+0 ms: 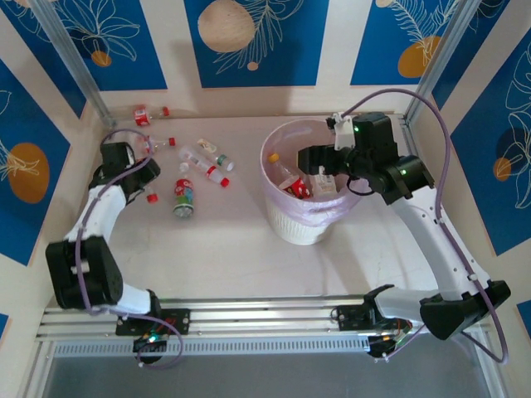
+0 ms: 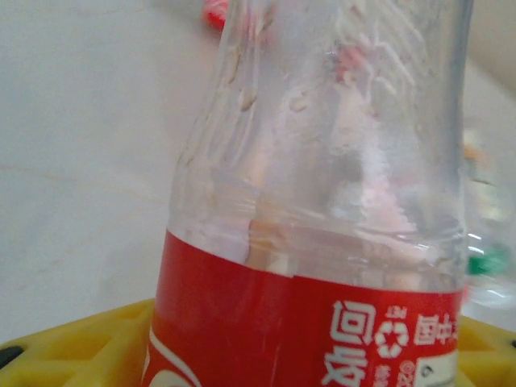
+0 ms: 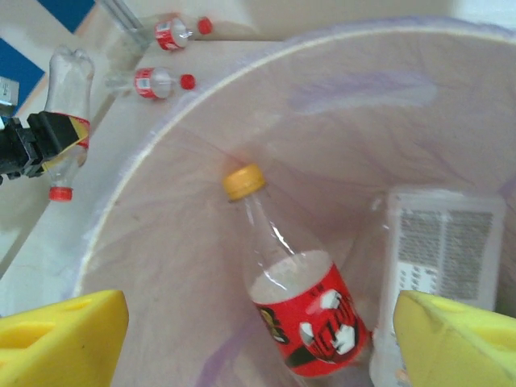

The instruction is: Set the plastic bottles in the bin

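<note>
My left gripper is at the far left of the table, shut on a clear plastic bottle with a red label. Its yellow pads press the label on both sides. The right wrist view shows that same held bottle with its red cap pointing down. My right gripper hovers open over the bin, with nothing between its yellow fingers. Inside the pink-lined bin lie a yellow-capped, red-labelled bottle and a white-labelled bottle.
More bottles lie left of the bin: one with a red and green label, two side by side near the middle, one by the back wall, one beside the left gripper.
</note>
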{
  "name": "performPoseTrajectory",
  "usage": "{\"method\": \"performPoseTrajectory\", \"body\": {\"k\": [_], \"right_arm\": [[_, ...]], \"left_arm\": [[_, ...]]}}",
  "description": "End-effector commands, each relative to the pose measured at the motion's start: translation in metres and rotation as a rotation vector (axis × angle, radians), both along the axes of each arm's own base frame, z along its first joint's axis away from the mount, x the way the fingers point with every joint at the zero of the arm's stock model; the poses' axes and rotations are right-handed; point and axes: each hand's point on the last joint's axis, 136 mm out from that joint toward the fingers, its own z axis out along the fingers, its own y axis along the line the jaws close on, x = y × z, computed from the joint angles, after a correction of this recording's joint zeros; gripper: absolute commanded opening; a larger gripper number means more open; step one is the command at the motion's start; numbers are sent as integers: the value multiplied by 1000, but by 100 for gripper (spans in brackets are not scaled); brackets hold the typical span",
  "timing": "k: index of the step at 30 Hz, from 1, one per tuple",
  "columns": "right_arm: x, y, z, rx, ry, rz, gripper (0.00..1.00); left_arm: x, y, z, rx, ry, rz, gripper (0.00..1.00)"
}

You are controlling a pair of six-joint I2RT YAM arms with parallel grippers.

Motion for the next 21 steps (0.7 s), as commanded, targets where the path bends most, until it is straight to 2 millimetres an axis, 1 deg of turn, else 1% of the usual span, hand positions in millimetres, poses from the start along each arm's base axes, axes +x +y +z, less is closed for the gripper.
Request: {"method": "performPoseTrajectory", "body": {"k": [1, 2, 5, 8, 9, 12, 14, 16, 21], "right_arm": [[2, 25, 28, 64, -54, 56, 86], [3, 31, 32, 72, -58, 71, 86], [2, 60, 45, 92, -79, 138, 86], [-1, 94, 53, 104, -85, 219, 86], [-2, 107, 56, 108, -88, 247, 86], [-3, 141, 59, 120, -79, 311, 86], [-1, 159, 59, 125, -73, 339, 87], [10, 174, 53, 131, -60, 345, 86], [31, 199, 47, 195, -31, 358, 90]], "left_arm": [[-21, -54, 14, -131, -40, -153, 31], [-24, -66, 22, -163, -69, -184, 26], [-36, -104, 48, -238, -159, -298, 13], [-48, -137, 73, -280, -237, -419, 2], [-52, -148, 84, -303, -277, -466, 0], [-63, -173, 111, -376, -384, -584, 0], [-68, -183, 121, -393, -425, -632, 0], [-73, -193, 126, -415, -449, -684, 0], [-81, -221, 130, -470, -474, -797, 0]]}}
